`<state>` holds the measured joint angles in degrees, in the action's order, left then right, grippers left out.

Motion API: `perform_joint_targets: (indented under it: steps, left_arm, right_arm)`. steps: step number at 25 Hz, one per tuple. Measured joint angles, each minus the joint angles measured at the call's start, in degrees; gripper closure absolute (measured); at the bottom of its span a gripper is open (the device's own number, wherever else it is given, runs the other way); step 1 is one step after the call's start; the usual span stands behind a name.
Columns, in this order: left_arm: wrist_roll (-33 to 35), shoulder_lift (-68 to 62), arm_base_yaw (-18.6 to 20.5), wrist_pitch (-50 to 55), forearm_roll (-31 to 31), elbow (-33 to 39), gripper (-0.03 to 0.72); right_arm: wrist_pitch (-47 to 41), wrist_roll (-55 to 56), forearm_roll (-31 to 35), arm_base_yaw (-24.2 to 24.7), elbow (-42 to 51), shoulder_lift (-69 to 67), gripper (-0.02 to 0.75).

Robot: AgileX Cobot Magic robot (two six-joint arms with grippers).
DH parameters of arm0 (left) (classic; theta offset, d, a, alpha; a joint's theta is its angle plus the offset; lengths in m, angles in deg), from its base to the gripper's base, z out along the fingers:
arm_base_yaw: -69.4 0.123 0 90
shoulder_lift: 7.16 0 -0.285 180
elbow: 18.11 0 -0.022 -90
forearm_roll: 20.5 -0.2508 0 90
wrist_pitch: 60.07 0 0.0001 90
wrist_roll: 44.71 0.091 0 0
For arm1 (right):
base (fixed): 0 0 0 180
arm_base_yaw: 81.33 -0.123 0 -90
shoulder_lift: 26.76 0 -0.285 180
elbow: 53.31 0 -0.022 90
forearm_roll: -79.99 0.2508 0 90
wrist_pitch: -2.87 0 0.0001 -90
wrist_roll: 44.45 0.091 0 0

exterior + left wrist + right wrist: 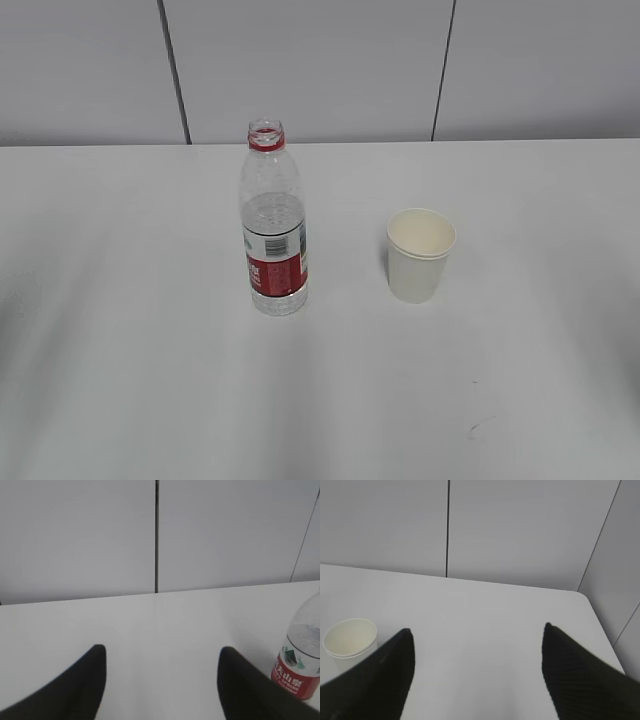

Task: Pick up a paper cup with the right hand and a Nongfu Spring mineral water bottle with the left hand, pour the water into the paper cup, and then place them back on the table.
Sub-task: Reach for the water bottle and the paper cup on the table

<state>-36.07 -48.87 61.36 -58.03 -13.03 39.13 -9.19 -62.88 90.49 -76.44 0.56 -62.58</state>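
Note:
The Nongfu Spring bottle [273, 225] stands upright and capless on the white table [150, 350], partly filled with clear water. The paper cup [420, 255] stands upright to its right, apart from it. Neither arm shows in the exterior view. In the left wrist view my left gripper [162, 652] is open and empty, with the bottle [300, 655] off to its right. In the right wrist view my right gripper [477, 632] is open and empty, with the cup [350, 640] just left of its left finger.
Grey wall panels [320, 70] with dark seams stand behind the table's far edge. The table's far right corner [580, 595] shows in the right wrist view. A small dark scuff [472, 430] marks the tabletop near the front.

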Motion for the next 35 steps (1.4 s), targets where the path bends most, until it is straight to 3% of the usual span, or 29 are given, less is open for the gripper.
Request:
perform_joint_targets:
  steps: [8,22,25,32,35]
  left_arm:
    - [0.0,-10.3,-1.8,-10.2,0.0,0.0,0.249]
    - [0.0,-23.7,-5.1,-18.1,0.0,-0.9,0.249]
    - [0.0,-26.6,-5.9,-19.8,0.0,-1.0,0.249]
    - [0.0,-32.7,-8.3,-27.1,0.0,-1.1,0.249]
    - [0.0,-34.8,-8.4,-28.3,-0.4,-1.1,0.249]
  right_arm:
    - [11.3,0.0,0.3,0.0,0.0,-10.9,0.148]
    - [27.3,1.0,-0.2,0.0,0.0,-27.8,0.148]
    - [30.8,4.3,-4.0,0.0,0.0,-31.4,0.148]
    - [37.2,15.0,-20.7,0.0,0.0,-39.7,0.148]
    - [39.8,18.1,-23.6,0.0,0.0,-43.0,0.148]
